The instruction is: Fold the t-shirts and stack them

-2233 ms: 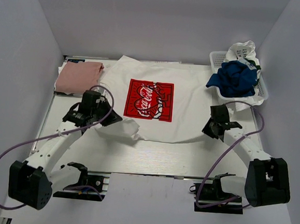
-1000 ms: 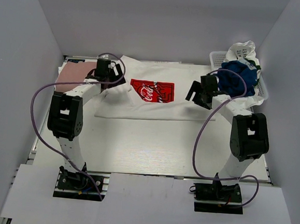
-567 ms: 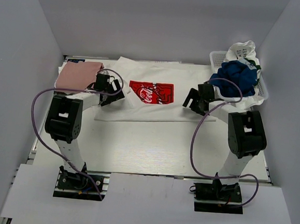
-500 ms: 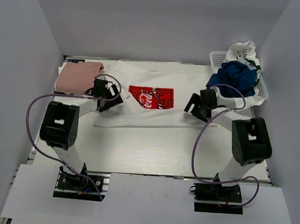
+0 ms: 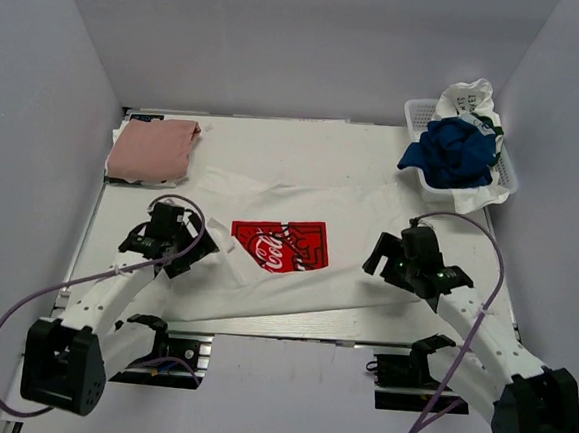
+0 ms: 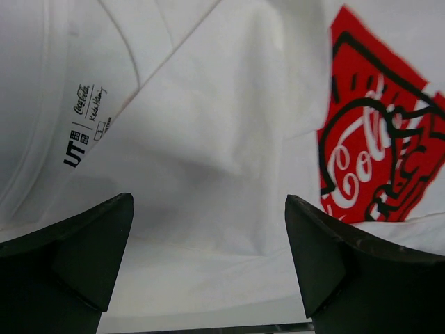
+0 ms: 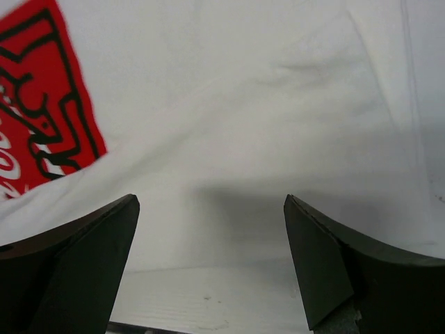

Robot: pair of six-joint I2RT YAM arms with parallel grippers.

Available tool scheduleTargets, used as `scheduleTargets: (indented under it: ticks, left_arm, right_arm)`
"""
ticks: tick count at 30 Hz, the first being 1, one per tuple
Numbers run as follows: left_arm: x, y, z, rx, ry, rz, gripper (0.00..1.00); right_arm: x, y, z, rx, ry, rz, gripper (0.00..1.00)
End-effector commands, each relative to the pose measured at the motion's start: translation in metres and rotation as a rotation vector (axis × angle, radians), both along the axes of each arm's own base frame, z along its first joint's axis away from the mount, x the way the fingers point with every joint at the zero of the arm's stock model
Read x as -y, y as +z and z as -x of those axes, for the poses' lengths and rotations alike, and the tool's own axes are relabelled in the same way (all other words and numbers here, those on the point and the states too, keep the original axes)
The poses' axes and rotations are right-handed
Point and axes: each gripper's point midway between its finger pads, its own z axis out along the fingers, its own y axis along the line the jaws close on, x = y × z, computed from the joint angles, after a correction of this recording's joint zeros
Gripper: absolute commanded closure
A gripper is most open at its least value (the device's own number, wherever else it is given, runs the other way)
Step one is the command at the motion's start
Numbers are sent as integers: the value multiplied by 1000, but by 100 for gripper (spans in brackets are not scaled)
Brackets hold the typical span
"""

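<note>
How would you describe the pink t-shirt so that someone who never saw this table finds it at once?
On the white table, go to the far left corner, opposite the white basket. There lies the pink t-shirt, folded flat. It alone is pink and neatly folded: the white t-shirt with the red print lies spread across the near half, the blue t-shirt crumpled in the basket.

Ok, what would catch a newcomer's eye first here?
The white cloth t-shirt with a red rectangular Coca-Cola print lies rumpled at the near middle, left gripper and right gripper open over its ends. Then the blue tee heaped in the white plastic basket, far right, and the folded salmon-pink tee, far left.
</note>
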Motion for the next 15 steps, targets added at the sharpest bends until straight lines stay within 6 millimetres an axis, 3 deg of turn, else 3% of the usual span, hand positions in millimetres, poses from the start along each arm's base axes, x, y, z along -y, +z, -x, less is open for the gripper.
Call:
scheduleTargets:
  ticks: [1, 2, 3, 4, 5, 6, 7, 8, 9, 10, 11, 12, 13, 14, 15]
  left_arm:
    - [-6, 50, -25, 147, 24, -25, 0]
    - [-8, 70, -43, 213, 19, -49, 0]
    - [-10, 76, -51, 225, 21, -69, 0]
    - [-13, 71, -62, 187, 35, -85, 0]
    - [-18, 94, -84, 236, 34, -118, 0]
    - [-21, 97, -96, 236, 40, -147, 0]
    - [-23, 98, -107, 229, 40, -169, 0]
    - [-22, 99, -131, 216, 32, -194, 0]
    - [-21, 99, -145, 219, -5, -223, 0]
    - [-22, 97, -158, 210, -18, -245, 0]
    - [-18, 115, -181, 243, -25, -249, 0]
    - [-18, 85, -191, 147, -65, -281, 0]
    - [-19, 104, -218, 193, -52, -307, 0]
    - [-18, 101, -230, 185, -63, -315, 0]
    - [-17, 74, -244, 134, -98, -340, 0]
  right_arm:
    - [2, 51, -26, 160, 35, 56, 10]
    - [3, 57, -35, 187, 31, 76, 10]
    - [-1, 72, -52, 255, 24, 56, 10]
    - [0, 76, -58, 272, 9, 68, 10]
    - [-1, 68, -67, 238, 0, 89, 10]
    - [-4, 82, -82, 273, -16, 78, 10]
    - [1, 70, -90, 236, -43, 130, 10]
    - [-2, 80, -108, 237, -66, 138, 10]
    - [5, 79, -114, 224, -97, 175, 10]
    - [7, 66, -121, 185, -105, 207, 10]
    - [6, 80, -138, 216, -123, 202, 10]
    - [11, 61, -145, 162, -134, 239, 10]
    - [16, 61, -153, 169, -151, 250, 10]
    - [13, 67, -163, 189, -139, 249, 10]
    - [14, 55, -173, 155, -132, 255, 10]
